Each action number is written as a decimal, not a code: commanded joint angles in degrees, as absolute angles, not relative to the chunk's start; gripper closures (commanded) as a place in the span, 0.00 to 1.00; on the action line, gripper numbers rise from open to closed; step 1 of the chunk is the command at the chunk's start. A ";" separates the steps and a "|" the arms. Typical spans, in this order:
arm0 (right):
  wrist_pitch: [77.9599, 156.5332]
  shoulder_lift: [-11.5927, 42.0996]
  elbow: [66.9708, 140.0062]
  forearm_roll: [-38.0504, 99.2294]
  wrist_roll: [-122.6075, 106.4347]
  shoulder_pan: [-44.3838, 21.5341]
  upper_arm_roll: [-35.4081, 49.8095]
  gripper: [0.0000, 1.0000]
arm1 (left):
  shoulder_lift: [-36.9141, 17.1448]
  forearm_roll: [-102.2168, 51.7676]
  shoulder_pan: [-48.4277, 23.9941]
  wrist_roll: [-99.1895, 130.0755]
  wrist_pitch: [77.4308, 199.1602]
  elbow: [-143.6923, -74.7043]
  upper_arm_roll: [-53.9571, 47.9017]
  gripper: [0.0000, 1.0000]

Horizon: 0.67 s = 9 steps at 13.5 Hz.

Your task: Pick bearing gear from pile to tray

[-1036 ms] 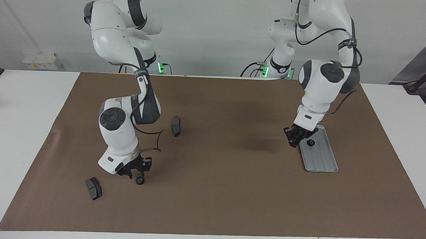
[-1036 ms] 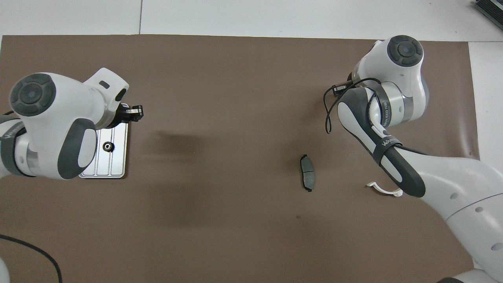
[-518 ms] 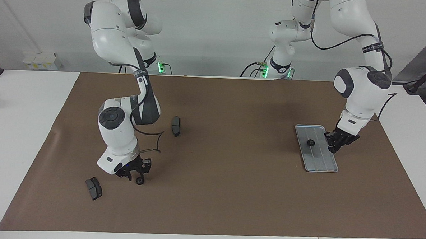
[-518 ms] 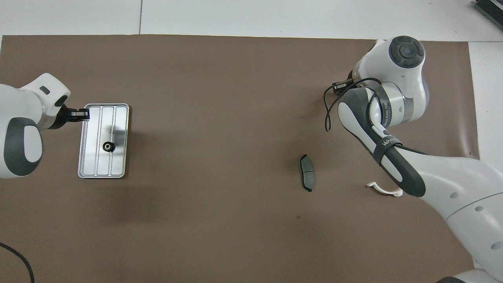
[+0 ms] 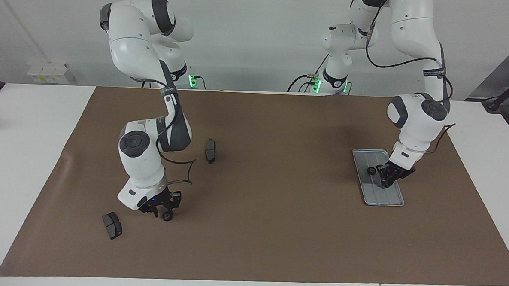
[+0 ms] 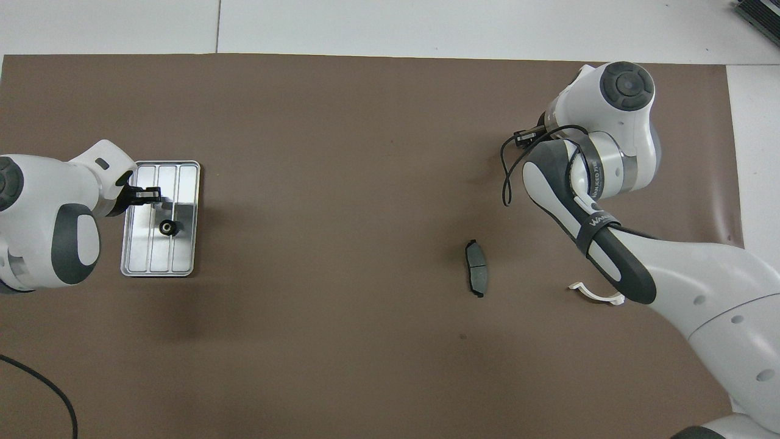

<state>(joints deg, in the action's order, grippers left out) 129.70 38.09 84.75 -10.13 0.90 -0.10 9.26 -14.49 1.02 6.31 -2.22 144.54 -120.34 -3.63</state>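
A small black bearing gear point(image 5: 167, 217) sits low at the mat toward the right arm's end, and my right gripper point(image 5: 164, 211) is part open around it. The right arm's own wrist hides that gripper and gear in the overhead view. The silver-grey tray point(image 5: 385, 194) point(image 6: 184, 183) lies toward the left arm's end. Another bearing gear point(image 5: 371, 170) point(image 6: 166, 227) rests in it. My left gripper point(image 5: 386, 181) point(image 6: 148, 194) hangs low over the tray beside that gear, closed on something.
Of the pile, one dark grey brake pad point(image 5: 210, 150) point(image 6: 477, 275) lies nearer to the robots than the right gripper, and another point(image 5: 112, 225) lies beside it toward the table's end. A white half-ring bracket point(image 6: 594, 295) peeks out beside the right forearm. Brown mat point(image 5: 268, 221) covers the table.
My left gripper swung from the tray's inner side across it to its outer side, then came back over the tray. The right gripper stayed on its gear.
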 commanded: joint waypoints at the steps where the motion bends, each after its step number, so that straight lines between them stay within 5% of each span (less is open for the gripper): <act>1: 133.32 38.14 86.83 -10.46 -0.26 0.26 9.93 0.53 | -13.62 1.41 6.51 -2.46 144.76 -121.12 -3.96 0.00; 7: 132.98 38.14 87.10 -10.90 -0.53 0.35 9.93 0.55 | -11.78 1.41 4.06 1.56 135.21 -116.04 -4.39 0.00; 9: 132.63 38.06 87.19 -10.90 -1.40 0.44 9.93 0.74 | -11.60 1.41 1.51 5.96 130.89 -112.78 -4.39 0.00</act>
<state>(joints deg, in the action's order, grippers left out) 131.74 38.22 86.35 -10.13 0.38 -0.38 9.27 -12.38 1.00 4.13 2.04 135.41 -115.49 -4.90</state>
